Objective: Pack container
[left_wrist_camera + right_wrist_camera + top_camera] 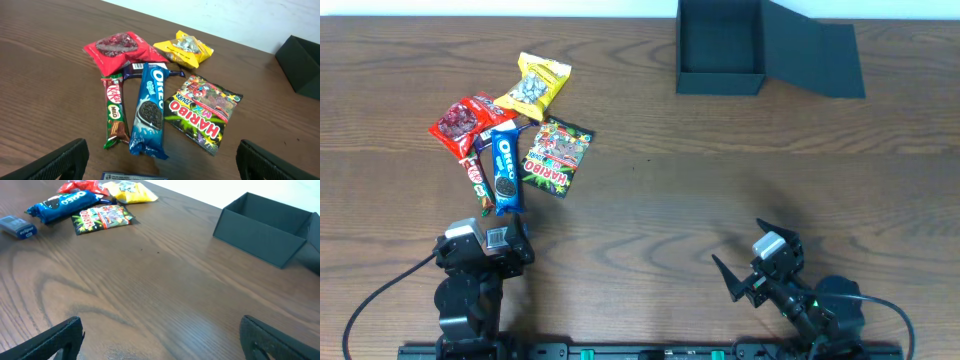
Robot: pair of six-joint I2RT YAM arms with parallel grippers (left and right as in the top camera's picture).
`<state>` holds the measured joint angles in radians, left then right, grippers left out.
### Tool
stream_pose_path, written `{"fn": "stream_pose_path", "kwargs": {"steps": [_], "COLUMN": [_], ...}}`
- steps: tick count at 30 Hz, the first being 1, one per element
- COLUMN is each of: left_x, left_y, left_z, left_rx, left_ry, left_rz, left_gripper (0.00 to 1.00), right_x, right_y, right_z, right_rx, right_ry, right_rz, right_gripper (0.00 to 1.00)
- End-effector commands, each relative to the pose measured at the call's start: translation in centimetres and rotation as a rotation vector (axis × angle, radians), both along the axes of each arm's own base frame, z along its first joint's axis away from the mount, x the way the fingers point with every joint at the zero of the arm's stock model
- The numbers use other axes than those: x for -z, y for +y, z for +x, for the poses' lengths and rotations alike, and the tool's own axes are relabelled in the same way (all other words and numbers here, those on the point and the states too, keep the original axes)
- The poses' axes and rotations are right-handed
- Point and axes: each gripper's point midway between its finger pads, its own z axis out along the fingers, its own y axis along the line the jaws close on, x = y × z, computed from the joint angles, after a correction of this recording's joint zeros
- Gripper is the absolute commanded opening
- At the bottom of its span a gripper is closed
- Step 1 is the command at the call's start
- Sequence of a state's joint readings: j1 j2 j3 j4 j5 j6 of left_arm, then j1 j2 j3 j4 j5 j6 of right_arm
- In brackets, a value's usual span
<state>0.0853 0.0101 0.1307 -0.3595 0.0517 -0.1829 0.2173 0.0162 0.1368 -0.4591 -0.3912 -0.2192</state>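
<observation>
Left gripper (485, 240) spread wide, empty, Oreo pack (150, 107) just ahead, right gripper (162, 335) spread wide, empty, dark container (257, 232) well ahead-right

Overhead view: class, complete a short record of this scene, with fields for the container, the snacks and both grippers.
container: dark box at the far edge of the table, open, nothing seen inside
lid: lid folded out to the box's right
snacks: seven, clustered on the left: yellow packet, red packet, KitKat bar, Oreo pack, Haribo bag, dark blue-purple bar, small blue pack
left gripper: left gripper open, empty, facing the snacks
right gripper: right gripper open, empty, over bare wood
packed so far: nothing
</observation>
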Motion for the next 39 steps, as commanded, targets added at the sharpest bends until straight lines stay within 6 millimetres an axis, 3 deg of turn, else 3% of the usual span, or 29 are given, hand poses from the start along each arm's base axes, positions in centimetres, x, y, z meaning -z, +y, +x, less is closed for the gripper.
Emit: {"fn": "stream_pose_path", "kwargs": {"steps": [1, 39], "left_x": [1.03, 1.03], "left_y": [0.30, 0.30], "left_z": [-0.07, -0.07], "left_rx": [-0.011, -0.011], "left_ry": [0.023, 0.023], "left_rz": [0.015, 0.015], "left_gripper": [0.95, 0.95], "right_x": [0.09, 0.11], "right_y": [-0.07, -0.30], "right_z": [0.01, 0.17], "right_rx": [0.001, 0.020], "right_ry": [-0.005, -0.001], "right_rz": [0.000, 0.003], "right_gripper": [0.99, 0.99]}}
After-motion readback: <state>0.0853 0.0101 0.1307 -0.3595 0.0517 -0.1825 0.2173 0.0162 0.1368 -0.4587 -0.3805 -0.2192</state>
